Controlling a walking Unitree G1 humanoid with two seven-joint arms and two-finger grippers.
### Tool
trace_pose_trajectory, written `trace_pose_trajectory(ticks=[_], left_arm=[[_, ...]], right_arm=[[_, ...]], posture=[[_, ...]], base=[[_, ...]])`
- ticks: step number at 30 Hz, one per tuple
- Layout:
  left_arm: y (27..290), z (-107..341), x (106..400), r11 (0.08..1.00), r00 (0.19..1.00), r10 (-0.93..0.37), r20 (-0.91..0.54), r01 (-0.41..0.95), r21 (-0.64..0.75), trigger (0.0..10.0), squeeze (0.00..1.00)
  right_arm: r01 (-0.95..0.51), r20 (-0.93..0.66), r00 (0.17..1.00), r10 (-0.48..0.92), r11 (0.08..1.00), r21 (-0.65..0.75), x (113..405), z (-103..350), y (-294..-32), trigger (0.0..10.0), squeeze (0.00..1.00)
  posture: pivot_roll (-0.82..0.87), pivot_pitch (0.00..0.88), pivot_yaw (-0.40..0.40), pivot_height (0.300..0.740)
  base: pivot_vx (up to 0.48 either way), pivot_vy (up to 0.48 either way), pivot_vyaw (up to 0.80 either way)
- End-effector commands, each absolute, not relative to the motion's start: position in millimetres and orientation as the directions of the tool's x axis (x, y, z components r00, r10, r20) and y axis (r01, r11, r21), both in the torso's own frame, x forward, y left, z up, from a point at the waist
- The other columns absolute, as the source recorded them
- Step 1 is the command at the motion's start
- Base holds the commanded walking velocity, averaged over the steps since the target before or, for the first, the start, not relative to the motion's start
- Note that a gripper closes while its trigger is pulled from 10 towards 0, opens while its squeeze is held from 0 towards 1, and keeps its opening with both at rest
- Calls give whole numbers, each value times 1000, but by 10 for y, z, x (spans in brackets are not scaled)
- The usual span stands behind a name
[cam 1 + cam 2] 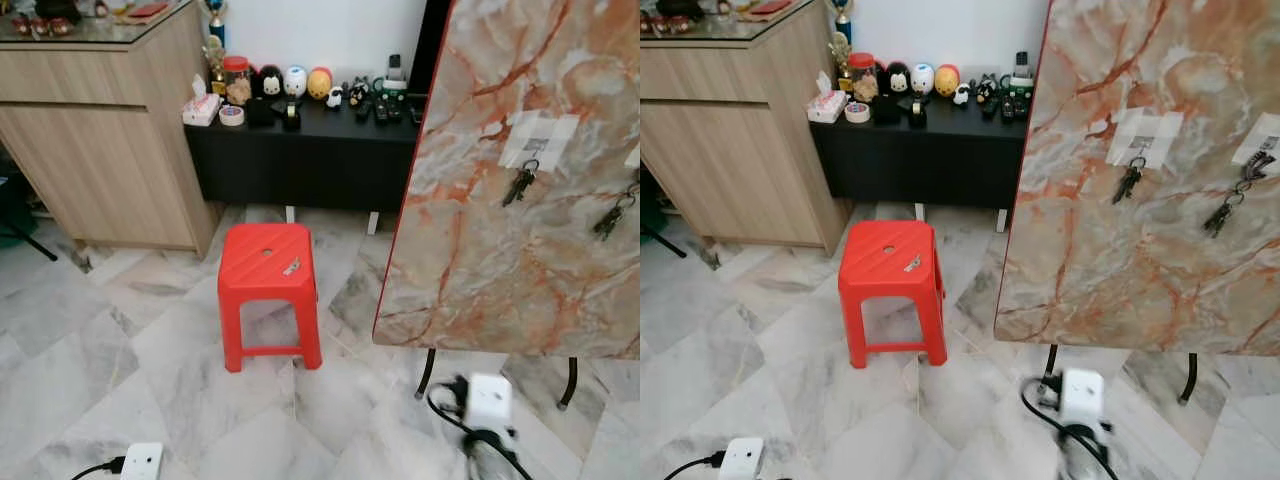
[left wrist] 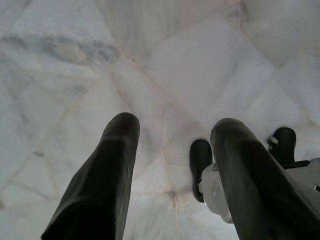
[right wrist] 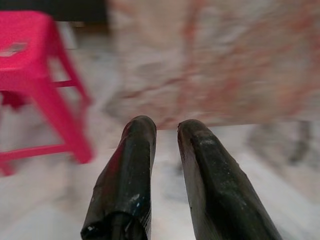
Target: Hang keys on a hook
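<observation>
1. Hanging low over the marble floor (image 2: pixel 165 65), left tool (image 2: pixel 172 132): fingers wide apart, holding nothing.
2. Right tool (image 3: pixel 166 125): fingers narrowly parted, holding nothing, aimed at the foot of the marble board (image 1: pixel 520 170).
3. Red stool (image 1: pixel 268 290): beside the board, a small object on its seat.
4. Keys (image 1: pixel 520 185): on a hook on the board; second bunch (image 1: pixel 612 218) near the right edge.
5. Black desk (image 1: pixel 310 150): behind, carrying figurines.

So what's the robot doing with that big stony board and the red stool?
Nothing is being held right now. The robot stands on the tiled floor facing a marble-patterned board where two bunches of keys already hang from stick-on hooks. A small thing, maybe another key, lies on the red stool. The left gripper points down at the floor with fingers apart and empty; the right gripper aims towards the board, also empty.
</observation>
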State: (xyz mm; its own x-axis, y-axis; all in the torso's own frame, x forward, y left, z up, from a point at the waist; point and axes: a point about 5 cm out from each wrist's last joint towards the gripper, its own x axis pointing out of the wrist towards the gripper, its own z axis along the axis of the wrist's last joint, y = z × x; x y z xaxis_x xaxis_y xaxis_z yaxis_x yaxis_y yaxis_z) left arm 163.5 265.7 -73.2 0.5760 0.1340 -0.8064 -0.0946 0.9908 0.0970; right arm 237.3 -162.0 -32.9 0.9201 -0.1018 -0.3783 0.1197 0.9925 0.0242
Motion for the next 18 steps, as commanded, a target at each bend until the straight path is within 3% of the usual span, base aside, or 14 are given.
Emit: trace_pose_trajectory(ticks=[1,3,7,10,11,16,18], left_arm=[[2668,-755,1578,990,561,142,-815,-100,103,10000,0],[2669,-755,1578,989,561,144,-815,-102,104,10000,0],[2672,-754,1577,989,561,147,-815,-104,107,10000,0],[2673,-754,1576,989,561,149,-815,-104,109,10000,0],[2678,-753,1575,988,560,151,-814,-104,112,10000,0],[2686,-749,1578,988,561,154,-813,-104,115,10000,0],[2688,-748,1579,988,561,154,-813,-101,117,10000,0]], right_arm=[[118,-334,939,-87,990,75,2412,-272,-1641,10000,0],[115,-277,957,-84,989,96,2451,-199,-1628,10000,0],[62,-94,994,-63,998,-20,2435,21,-1648,10000,0],[60,-48,997,-62,997,-48,2343,75,-1696,10000,0],[65,-24,997,-67,994,-85,2194,112,-1775,10000,0],[96,-55,993,-102,990,-99,1943,101,-1899,10000,0],[89,-179,978,-111,988,-124,1832,-85,-1926,10000,0]], posture=[[55,0,-39,740],[55,0,-39,740],[55,0,-39,740],[58,0,-45,740],[55,0,-46,740],[50,0,-44,740],[44,0,-42,740]], base=[[0,0,0],[0,0,0],[0,0,0],[0,0,0],[0,0,0],[0,0,0],[0,0,0]])
